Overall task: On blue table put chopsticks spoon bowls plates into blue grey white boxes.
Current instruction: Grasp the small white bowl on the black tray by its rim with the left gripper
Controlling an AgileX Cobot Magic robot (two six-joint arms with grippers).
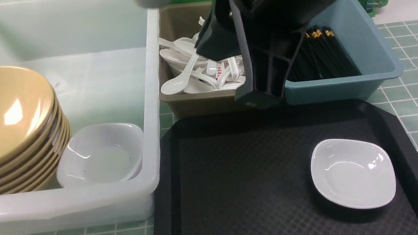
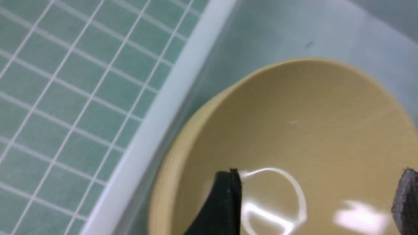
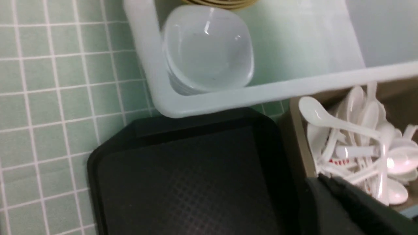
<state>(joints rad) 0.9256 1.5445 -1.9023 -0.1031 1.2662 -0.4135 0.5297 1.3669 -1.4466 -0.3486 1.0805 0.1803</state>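
Look for the small glossy white rounded-square dish (image 1: 353, 173) on the black textured tray (image 1: 238, 190), rightward and camera-side of the clenched, empty black right gripper (image 3: 328, 192), likely the nearer; see no marked long axis. Find the black left gripper (image 2: 316, 199) spread wide over glossy mustard-tan bowls (image 2: 294, 130).

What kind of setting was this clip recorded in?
Probably a staged tableware-sorting station, perhaps in a lab: sorted chopsticks in a blue bin, stacked bowls in a white tub, and a robot arm over the bins.
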